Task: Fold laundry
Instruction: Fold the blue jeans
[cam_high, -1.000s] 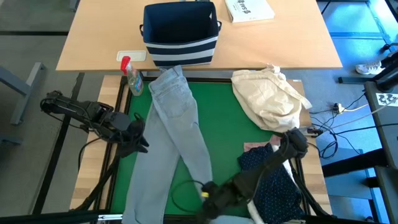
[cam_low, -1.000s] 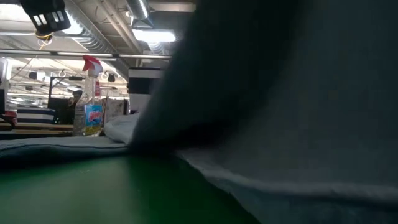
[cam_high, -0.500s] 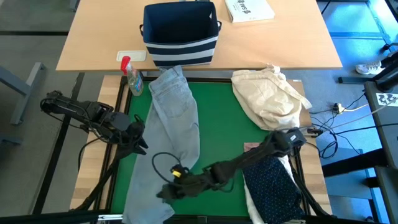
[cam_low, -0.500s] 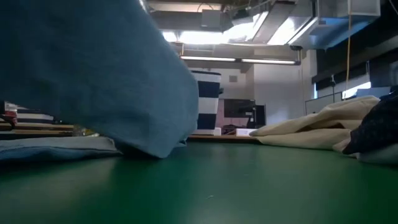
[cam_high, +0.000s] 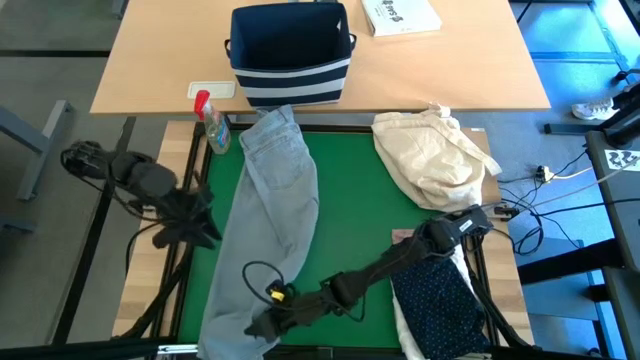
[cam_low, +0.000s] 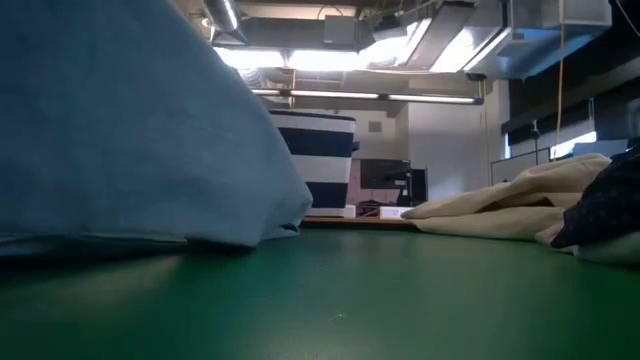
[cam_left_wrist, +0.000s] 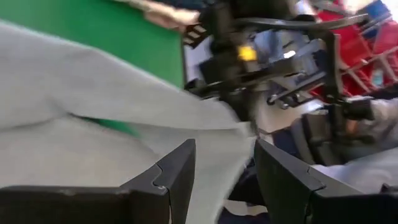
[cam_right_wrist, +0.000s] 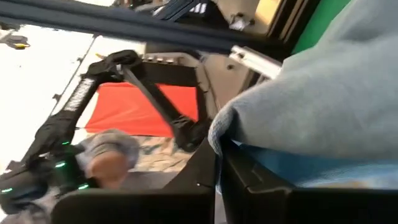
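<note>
Left tool (cam_high: 195, 228): fingers apart, empty, poised at the green surface's (cam_high: 360, 200) left edge, just beside the grey jeans (cam_high: 275, 190). One pair of jeans, stretched from the striped bin (cam_high: 290, 55) toward the near edge. Right tool (cam_high: 262, 325): clamped on the jeans' near leg end (hem bunched). One dotted navy shirt (cam_high: 440, 300) at right, one cream bundle (cam_high: 435, 155) beyond.

At twelve o'clock we see a navy fabric bin with white stripes (cam_high: 291, 52) on the wooden tabletop (cam_high: 140, 60), a white booklet (cam_high: 400, 14) at one o'clock, and a spray bottle with a red cap (cam_high: 212, 122) at ten. A cream-beige cloth bundle (cam_high: 433, 155) lies on the green mat (cam_high: 362, 220) at two o'clock.
</note>
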